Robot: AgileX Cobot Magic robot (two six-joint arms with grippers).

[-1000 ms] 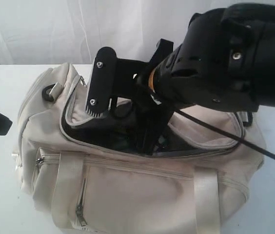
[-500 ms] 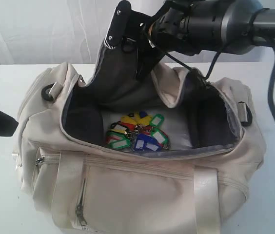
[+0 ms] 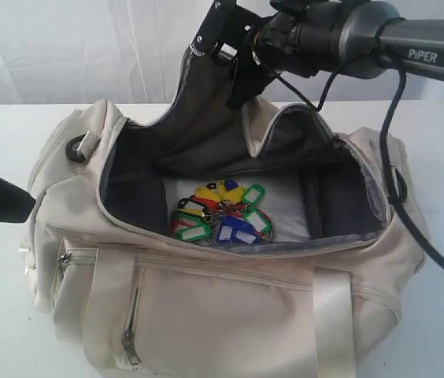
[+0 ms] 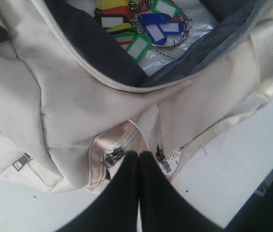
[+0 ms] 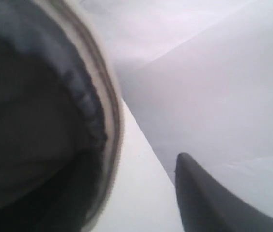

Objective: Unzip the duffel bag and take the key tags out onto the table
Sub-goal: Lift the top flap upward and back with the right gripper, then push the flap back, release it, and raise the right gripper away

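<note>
The cream duffel bag [image 3: 230, 307] lies on the white table [image 3: 1, 134] with its top unzipped and gaping. The key tags [image 3: 222, 214], red, green, blue and yellow, lie on the bag's floor and also show in the left wrist view as key tags [image 4: 146, 26]. My right gripper [image 3: 214, 76] is above the bag's far rim, open. The grey-lined top flap [image 3: 198, 118] hangs lifted over one finger. One bare finger [image 5: 199, 193] shows beside the flap [image 5: 39, 121]. My left gripper [image 4: 139, 153] is shut on nothing, just off the bag's left end by a pocket zipper pull [image 4: 113, 157].
White curtain [image 3: 64, 47] backs the table. The right arm's black cable [image 3: 411, 213] loops down over the bag's right end. A grey strap ring [image 3: 76, 147] sits on the bag's left end. Bare tabletop [image 4: 233, 164] lies beside the bag.
My right gripper has moved back across the bag to its far rim, pulling the flap up with it and uncovering the key tags. The left gripper has hardly moved.
</note>
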